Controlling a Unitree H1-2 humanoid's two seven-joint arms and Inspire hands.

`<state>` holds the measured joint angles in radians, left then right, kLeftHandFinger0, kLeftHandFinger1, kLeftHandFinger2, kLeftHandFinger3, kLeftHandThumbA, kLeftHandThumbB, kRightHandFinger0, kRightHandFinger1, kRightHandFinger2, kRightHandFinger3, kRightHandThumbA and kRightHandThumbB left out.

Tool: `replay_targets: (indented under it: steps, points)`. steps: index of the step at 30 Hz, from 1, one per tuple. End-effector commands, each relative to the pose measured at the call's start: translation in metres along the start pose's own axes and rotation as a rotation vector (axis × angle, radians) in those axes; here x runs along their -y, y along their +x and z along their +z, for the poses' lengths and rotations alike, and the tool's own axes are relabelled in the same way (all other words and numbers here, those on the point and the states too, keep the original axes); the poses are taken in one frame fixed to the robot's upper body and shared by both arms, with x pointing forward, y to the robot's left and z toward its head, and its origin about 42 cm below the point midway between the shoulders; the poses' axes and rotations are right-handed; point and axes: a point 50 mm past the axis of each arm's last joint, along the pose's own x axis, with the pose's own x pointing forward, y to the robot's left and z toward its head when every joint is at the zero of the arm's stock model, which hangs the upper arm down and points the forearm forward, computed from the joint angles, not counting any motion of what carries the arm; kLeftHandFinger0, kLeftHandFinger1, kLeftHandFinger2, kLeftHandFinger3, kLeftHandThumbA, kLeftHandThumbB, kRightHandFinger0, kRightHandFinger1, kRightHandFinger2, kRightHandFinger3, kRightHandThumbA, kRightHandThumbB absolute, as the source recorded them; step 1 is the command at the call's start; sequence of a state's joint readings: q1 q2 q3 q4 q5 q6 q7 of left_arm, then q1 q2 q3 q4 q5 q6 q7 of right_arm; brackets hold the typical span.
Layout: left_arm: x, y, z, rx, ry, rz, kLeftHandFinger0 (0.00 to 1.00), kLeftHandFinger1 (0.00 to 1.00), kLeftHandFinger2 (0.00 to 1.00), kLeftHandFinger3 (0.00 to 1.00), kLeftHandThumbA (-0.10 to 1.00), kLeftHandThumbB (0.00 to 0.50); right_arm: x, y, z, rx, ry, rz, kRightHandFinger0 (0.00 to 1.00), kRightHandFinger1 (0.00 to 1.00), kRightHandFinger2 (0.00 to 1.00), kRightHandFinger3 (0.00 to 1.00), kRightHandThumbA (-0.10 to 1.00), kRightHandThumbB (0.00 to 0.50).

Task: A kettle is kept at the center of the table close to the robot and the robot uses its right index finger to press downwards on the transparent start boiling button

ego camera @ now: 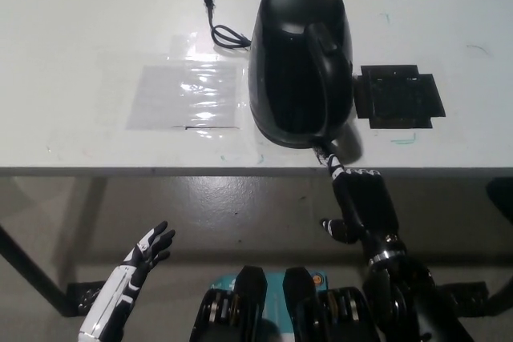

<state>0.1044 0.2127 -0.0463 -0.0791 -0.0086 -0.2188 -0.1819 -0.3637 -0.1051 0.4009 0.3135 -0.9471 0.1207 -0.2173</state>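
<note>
The kettle [298, 62] is showing plain glossy black all over, handle included, and the cord [222, 30] trailing from it is black too. The table [96, 6] is appearing white, with faint greenish marks here and there. A clear plastic sheet [186, 95] is glinting pale grey with white highlights. The square pad [399, 97] is looking black with dull speckling. The right hand [361, 202] is showing black with small white bands on its extended finger; the left hand [148, 251] is showing white with black fingers.
</note>
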Motion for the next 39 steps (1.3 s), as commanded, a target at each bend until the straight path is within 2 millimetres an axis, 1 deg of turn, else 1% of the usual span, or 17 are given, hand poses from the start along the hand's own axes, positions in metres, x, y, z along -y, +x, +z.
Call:
replay_targets:
  steps: [1, 2, 9, 16, 22, 24, 25, 26, 27, 28, 29, 30, 31, 32, 33, 35, 39]
  points:
    - [-0.003, 0.0, 0.01, 0.055, 0.027, -0.018, 1.0, 1.0, 1.0, 1.0, 1.0, 0.38, 0.026, -0.002, 0.014, 0.038, 0.015, -0.041, 0.0, 0.0, 0.0, 1.0, 1.0, 0.318]
    - [-0.003, 0.0, 0.01, 0.055, 0.023, -0.019, 1.0, 1.0, 1.0, 1.0, 1.0, 0.394, 0.032, -0.004, 0.018, 0.051, 0.021, -0.055, 0.0, 0.0, 0.0, 1.0, 1.0, 0.32]
    - [-0.003, 0.002, 0.011, 0.06, 0.031, -0.018, 1.0, 1.0, 1.0, 1.0, 1.0, 0.391, 0.068, -0.018, 0.036, 0.112, 0.049, -0.132, 0.0, 0.0, 0.0, 1.0, 1.0, 0.314]
    - [-0.004, 0.002, 0.011, 0.065, 0.029, -0.016, 1.0, 1.0, 1.0, 1.0, 1.0, 0.39, 0.084, -0.036, 0.039, 0.14, 0.091, -0.183, 0.0, 0.0, 0.0, 1.0, 1.0, 0.311]
    - [-0.004, 0.003, 0.01, 0.062, 0.026, -0.017, 1.0, 1.0, 1.0, 1.0, 1.0, 0.385, 0.096, -0.067, 0.036, 0.183, 0.156, -0.259, 0.0, 0.0, 0.0, 1.0, 1.0, 0.293]
    - [-0.003, 0.004, 0.01, 0.062, 0.025, -0.02, 1.0, 1.0, 1.0, 1.0, 1.0, 0.388, 0.103, -0.083, 0.036, 0.232, 0.215, -0.319, 0.0, 0.01, 0.07, 1.0, 1.0, 0.283]
    - [-0.003, 0.004, 0.01, 0.063, 0.03, -0.022, 1.0, 1.0, 1.0, 1.0, 1.0, 0.388, 0.108, -0.09, 0.036, 0.25, 0.261, -0.355, 0.0, 0.06, 0.17, 1.0, 1.0, 0.301]
    - [-0.003, 0.004, 0.009, 0.063, 0.028, -0.02, 1.0, 1.0, 1.0, 1.0, 1.0, 0.389, 0.111, -0.097, 0.036, 0.259, 0.286, -0.376, 0.0, 0.07, 0.2, 1.0, 1.0, 0.318]
    - [-0.003, 0.004, 0.009, 0.061, 0.027, -0.018, 1.0, 1.0, 1.0, 1.0, 1.0, 0.392, 0.113, -0.105, 0.035, 0.278, 0.312, -0.399, 0.05, 0.12, 0.29, 1.0, 1.0, 0.313]
    - [-0.003, 0.004, 0.01, 0.06, 0.027, -0.017, 1.0, 1.0, 1.0, 1.0, 1.0, 0.394, 0.116, -0.112, 0.033, 0.284, 0.329, -0.404, 0.2, 0.28, 0.46, 1.0, 1.0, 0.316]
    - [-0.003, 0.004, 0.01, 0.06, 0.023, -0.016, 1.0, 1.0, 1.0, 1.0, 1.0, 0.395, 0.118, -0.123, 0.028, 0.293, 0.364, -0.4, 0.55, 0.62, 0.78, 1.0, 1.0, 0.327]
    - [-0.003, 0.004, 0.01, 0.06, 0.022, -0.015, 1.0, 1.0, 1.0, 1.0, 1.0, 0.395, 0.118, -0.124, 0.028, 0.295, 0.368, -0.4, 0.57, 0.63, 0.81, 1.0, 1.0, 0.326]
    - [-0.004, 0.004, 0.01, 0.06, 0.022, -0.015, 1.0, 1.0, 1.0, 1.0, 1.0, 0.391, 0.118, -0.136, 0.02, 0.314, 0.391, -0.402, 0.92, 0.97, 1.0, 1.0, 1.0, 0.334]
    - [-0.004, 0.004, 0.01, 0.059, 0.022, -0.015, 1.0, 1.0, 1.0, 1.0, 1.0, 0.39, 0.117, -0.138, 0.018, 0.317, 0.396, -0.405, 0.93, 0.99, 1.0, 1.0, 1.0, 0.337]
    - [-0.004, 0.002, 0.009, 0.058, 0.02, -0.016, 1.0, 1.0, 1.0, 1.0, 1.0, 0.39, 0.114, -0.144, 0.013, 0.322, 0.408, -0.422, 1.0, 1.0, 1.0, 1.0, 1.0, 0.338]
    - [-0.002, 0.001, 0.009, 0.054, 0.016, -0.016, 1.0, 1.0, 1.0, 1.0, 1.0, 0.396, 0.109, -0.156, 0.002, 0.325, 0.424, -0.438, 1.0, 1.0, 1.0, 1.0, 1.0, 0.33]
    - [-0.003, 0.002, 0.009, 0.054, 0.018, -0.014, 1.0, 1.0, 1.0, 1.0, 1.0, 0.408, 0.101, -0.166, -0.013, 0.309, 0.445, -0.443, 1.0, 1.0, 1.0, 1.0, 1.0, 0.294]
